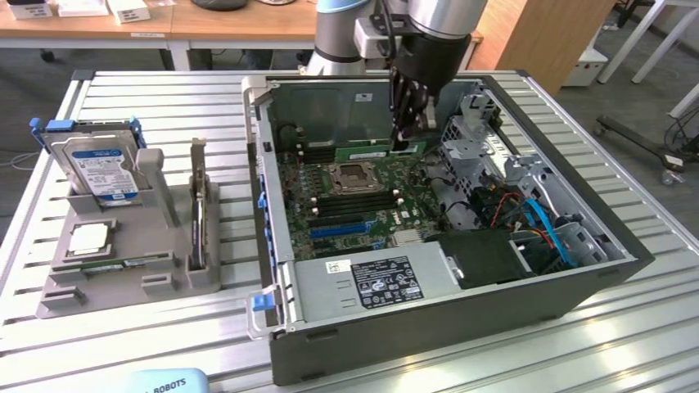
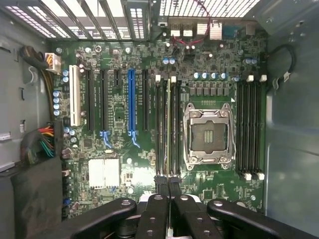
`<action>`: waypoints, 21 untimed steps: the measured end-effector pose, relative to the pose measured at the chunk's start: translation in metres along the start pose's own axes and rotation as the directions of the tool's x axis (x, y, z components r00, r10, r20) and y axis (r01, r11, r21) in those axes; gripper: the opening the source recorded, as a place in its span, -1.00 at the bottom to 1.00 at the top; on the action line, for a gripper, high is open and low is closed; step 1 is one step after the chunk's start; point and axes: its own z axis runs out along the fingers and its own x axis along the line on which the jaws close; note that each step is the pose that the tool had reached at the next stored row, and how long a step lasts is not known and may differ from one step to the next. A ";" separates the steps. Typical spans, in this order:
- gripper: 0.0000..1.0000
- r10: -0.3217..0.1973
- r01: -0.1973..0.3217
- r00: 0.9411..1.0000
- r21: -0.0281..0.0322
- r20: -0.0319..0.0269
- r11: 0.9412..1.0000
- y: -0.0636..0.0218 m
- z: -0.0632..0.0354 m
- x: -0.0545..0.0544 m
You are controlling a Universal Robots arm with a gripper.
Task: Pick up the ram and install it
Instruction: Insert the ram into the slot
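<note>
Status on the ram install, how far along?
Done: pickup. The ram is clamped in the shut gripper, inside the open case.
In hand: it hangs edge-on in line with the memory slots beside the empty CPU socket.
Left: seating. In the exterior view it looks raised above the slots, not pressed in.

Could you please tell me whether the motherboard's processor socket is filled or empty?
Empty: the processor socket shows a bare contact field inside its metal frame, no chip seated.
</note>
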 end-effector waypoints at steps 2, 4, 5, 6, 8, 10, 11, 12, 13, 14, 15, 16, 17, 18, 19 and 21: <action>-0.77 0.000 0.000 1.000 0.004 0.000 1.000 0.0000 0.0019 0.000; -0.77 0.000 0.000 1.000 0.004 0.000 1.000 -0.0001 0.0019 0.000; -0.77 0.000 0.000 1.000 0.004 0.000 1.000 -0.0001 0.0020 0.000; -0.77 0.000 0.000 1.000 0.004 0.000 1.000 0.0000 0.0020 0.000; -0.77 0.002 -0.002 1.000 0.004 0.000 1.000 0.0005 0.0021 0.000; -0.77 0.008 -0.008 1.000 0.004 0.000 1.000 0.0023 0.0022 0.000; -0.77 0.010 -0.010 1.000 0.004 0.000 1.000 0.0031 0.0022 0.000; -0.77 0.013 -0.013 1.000 0.004 0.000 1.000 0.0038 0.0021 0.000; -0.77 0.016 -0.016 1.000 0.004 0.000 1.000 0.0047 0.0022 0.000; -0.77 0.019 -0.019 1.000 0.004 0.000 1.000 0.0056 0.0022 0.000; -0.77 0.022 -0.022 1.000 0.004 0.000 1.000 0.0066 0.0022 0.000; -0.77 0.023 -0.023 1.000 0.004 0.000 1.000 0.0072 0.0022 0.000; -0.77 0.025 -0.025 1.000 0.004 0.000 1.000 0.0078 0.0022 0.000; -0.77 0.027 -0.027 1.000 0.005 0.000 1.000 0.0084 0.0022 0.000; -0.77 0.029 -0.029 1.000 0.005 0.000 1.000 0.0091 0.0023 0.000; -0.77 0.034 -0.034 0.999 0.005 0.001 0.999 0.0106 0.0023 0.000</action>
